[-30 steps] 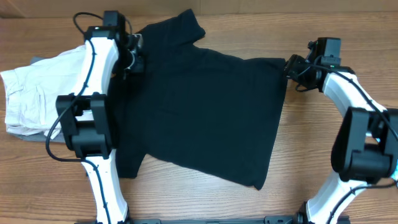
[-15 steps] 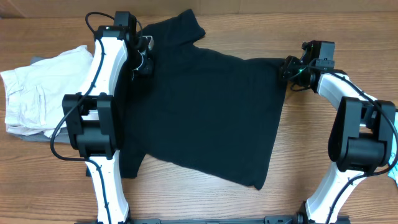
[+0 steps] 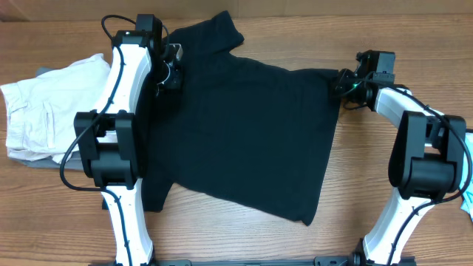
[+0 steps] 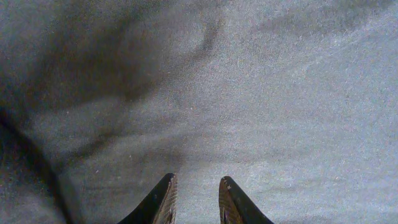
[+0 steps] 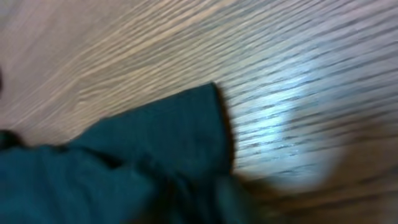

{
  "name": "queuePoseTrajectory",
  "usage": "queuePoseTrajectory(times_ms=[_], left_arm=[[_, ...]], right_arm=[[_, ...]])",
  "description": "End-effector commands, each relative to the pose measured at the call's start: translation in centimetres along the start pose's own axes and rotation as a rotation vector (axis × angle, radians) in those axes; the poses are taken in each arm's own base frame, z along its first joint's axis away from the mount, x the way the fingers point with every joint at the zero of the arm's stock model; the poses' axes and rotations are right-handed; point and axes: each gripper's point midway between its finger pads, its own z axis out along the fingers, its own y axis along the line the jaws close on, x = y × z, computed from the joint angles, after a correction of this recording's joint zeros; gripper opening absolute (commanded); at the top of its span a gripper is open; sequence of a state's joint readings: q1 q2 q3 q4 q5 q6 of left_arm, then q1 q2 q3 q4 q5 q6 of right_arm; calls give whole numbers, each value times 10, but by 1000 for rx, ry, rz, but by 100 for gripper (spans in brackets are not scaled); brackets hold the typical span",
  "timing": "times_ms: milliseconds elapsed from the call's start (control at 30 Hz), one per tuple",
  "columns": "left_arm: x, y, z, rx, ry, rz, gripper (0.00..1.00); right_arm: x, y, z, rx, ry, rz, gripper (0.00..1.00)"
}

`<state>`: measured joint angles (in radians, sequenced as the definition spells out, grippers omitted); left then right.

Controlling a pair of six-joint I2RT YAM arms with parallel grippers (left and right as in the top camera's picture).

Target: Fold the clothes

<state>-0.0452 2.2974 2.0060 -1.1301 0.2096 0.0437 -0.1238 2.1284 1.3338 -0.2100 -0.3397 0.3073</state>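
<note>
R wrist view blurred: corner of black short-sleeved soft-fabric T-shirt (image 5: pixel 155 143) smeared; can't tell if right gripper (image 3: pixel 340 83) holds it. Overhead: left arm (image 3: pixel 122 81) hides shirt sleeve + part of folded off-white garment (image 3: pixel 44 111). Light blue item (image 3: pixel 469 198) by worktop (image 3: pixel 295 37) right edge, cut off.

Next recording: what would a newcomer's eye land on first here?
A black T-shirt spread across the middle of the wooden table dominates. The left claw hangs over its far left part, and the right claw is closing on its far right corner. A folded off-white garment lies at the table's left edge.
</note>
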Motion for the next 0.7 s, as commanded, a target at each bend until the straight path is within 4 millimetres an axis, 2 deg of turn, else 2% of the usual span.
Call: queuePoseTrajectory(times_ms=[0,133,300,367,467,500,533,600,667], left_arm=[[-9,-3,-18,8,-49,17,26],[-9,3,-18,-22,-48,16,25],[-12,3,-19,-23,-60,19,26],[-14,3,-19,-23,-67,21,26],[-15,3,-19,-23,-73,21,26],[-16,3,-19,-24,-75,22,26],[-16,3,-19,-24,-77,22,26],[-17,3,-19,-24,-78,23,26],[-16,3,-19,-24,-75,22,26]], right_arm=[[-11,11,-11,-56,-3,3,4],[-40,18,-48,-99,-50,16,4],[-71,15,-99,-82,-148,27,4],[-79,11,-111,-79,-178,32,4],[-82,6,-114,-73,-185,40,4],[-81,5,-113,-72,-183,41,9],[-81,5,-112,-72,-181,42,21],[-82,2,-111,-60,-187,43,29],[-84,-7,-111,-11,-202,49,51]])
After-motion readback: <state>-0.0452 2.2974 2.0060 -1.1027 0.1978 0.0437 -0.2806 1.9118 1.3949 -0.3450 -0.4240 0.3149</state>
